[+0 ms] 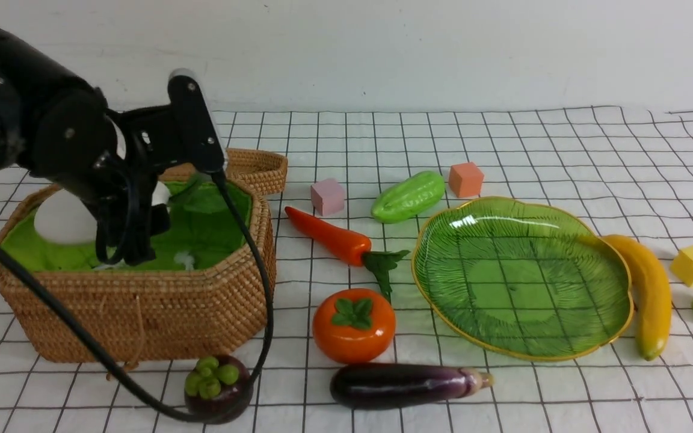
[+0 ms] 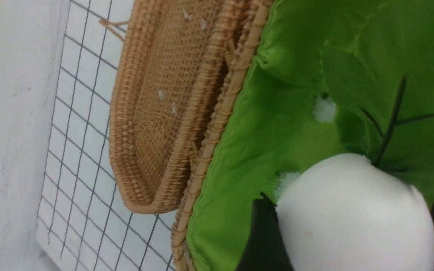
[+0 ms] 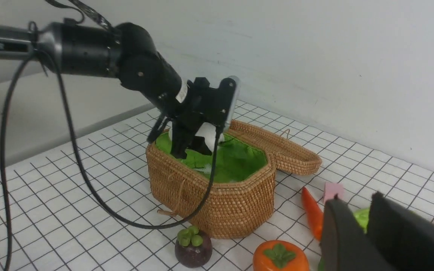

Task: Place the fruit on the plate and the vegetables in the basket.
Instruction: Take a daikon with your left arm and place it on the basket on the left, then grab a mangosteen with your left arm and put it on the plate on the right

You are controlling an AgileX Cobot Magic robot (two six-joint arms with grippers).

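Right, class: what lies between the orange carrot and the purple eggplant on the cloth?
The persimmon sits between the carrot and the eggplant. The front view shows this plainly, with nothing else in that stretch.

A plain white wall (image 1: 443,48) stands behind the tabletop (image 1: 563,156), and it has only a few faint marks. The tabletop is covered with a white cloth (image 1: 346,138) printed with thin black lines that make squares. At the far right edge the cloth lies a little wavy. In the right wrist view a plain grey surface (image 3: 32,113) lies between the wall and the cloth. The light is soft and even, and the shadows are weak.
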